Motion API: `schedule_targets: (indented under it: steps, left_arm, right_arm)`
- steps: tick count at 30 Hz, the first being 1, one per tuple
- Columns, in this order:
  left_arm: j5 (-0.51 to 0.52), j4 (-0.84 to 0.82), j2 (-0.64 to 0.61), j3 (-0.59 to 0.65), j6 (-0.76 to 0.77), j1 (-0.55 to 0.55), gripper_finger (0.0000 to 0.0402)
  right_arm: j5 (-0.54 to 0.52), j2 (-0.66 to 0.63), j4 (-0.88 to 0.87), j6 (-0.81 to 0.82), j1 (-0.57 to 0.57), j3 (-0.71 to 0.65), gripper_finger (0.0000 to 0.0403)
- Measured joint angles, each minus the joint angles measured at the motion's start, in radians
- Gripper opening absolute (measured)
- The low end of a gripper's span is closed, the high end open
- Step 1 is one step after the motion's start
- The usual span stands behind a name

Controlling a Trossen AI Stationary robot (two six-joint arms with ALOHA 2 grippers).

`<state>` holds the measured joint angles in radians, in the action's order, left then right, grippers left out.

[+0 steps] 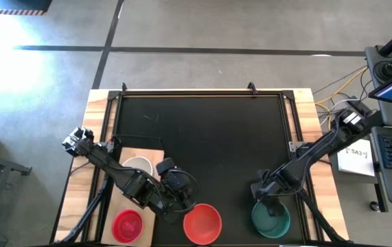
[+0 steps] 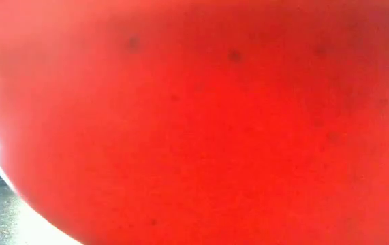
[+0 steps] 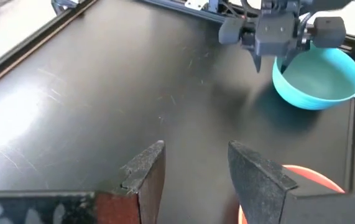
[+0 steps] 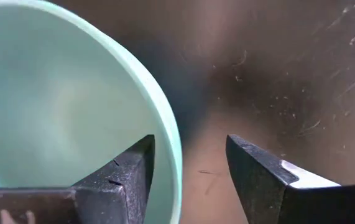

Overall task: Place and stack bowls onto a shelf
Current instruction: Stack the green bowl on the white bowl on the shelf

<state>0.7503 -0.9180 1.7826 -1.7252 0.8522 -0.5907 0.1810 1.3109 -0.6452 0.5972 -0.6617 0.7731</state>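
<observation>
A teal bowl (image 1: pixel 271 218) sits on the black tabletop near the front right. My right gripper (image 1: pixel 268 197) is open over its far rim (image 4: pixel 176 149), with one finger (image 4: pixel 127 177) inside the bowl and the other (image 4: pixel 258 177) outside. A red bowl (image 1: pixel 202 224) sits at the front centre and fills the low view (image 2: pixel 194 122). My left gripper (image 3: pixel 196 174) is open and empty just behind it. A white bowl (image 1: pixel 139 166) and a red bowl (image 1: pixel 128 225) stand on the light wooden shelf board (image 1: pixel 156 156) at the front left. My right gripper comes at the teal bowl from above, its fingers on either side of the rim (image 4: pixel 176 149). A clear gap shows between the rim and the outer finger. Whether the inner finger touches the bowl's wall, I cannot tell. The bowl rests on the table.
The middle and far part of the black tabletop (image 1: pixel 202 130) is bare. A raised black frame (image 1: pixel 202 92) runs along its edges. A laptop and papers (image 1: pixel 360 154) lie off the table's right side.
</observation>
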Motion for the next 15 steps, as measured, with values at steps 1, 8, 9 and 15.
schedule_targets:
  steps: [1,8,9,15]
  left_arm:
    - [0.005,0.0,0.0,0.0,-0.005,0.0,0.0157]
    - [0.063,0.001,0.0,0.012,-0.005,0.002,0.0157]
    - [0.064,0.002,0.0,0.016,-0.005,0.002,0.0157]
    - [0.111,0.02,0.0,0.035,-0.002,0.009,0.0157]
  right_arm:
    - [0.0,0.01,0.001,-0.014,0.0,0.0,0.0182]
    - [0.01,0.054,0.0,-0.14,0.003,0.0,0.009]
    - [0.008,0.059,0.001,-0.151,0.006,0.0,0.0072]
    - [0.029,0.07,-0.035,-0.129,0.044,0.026,0.0013]
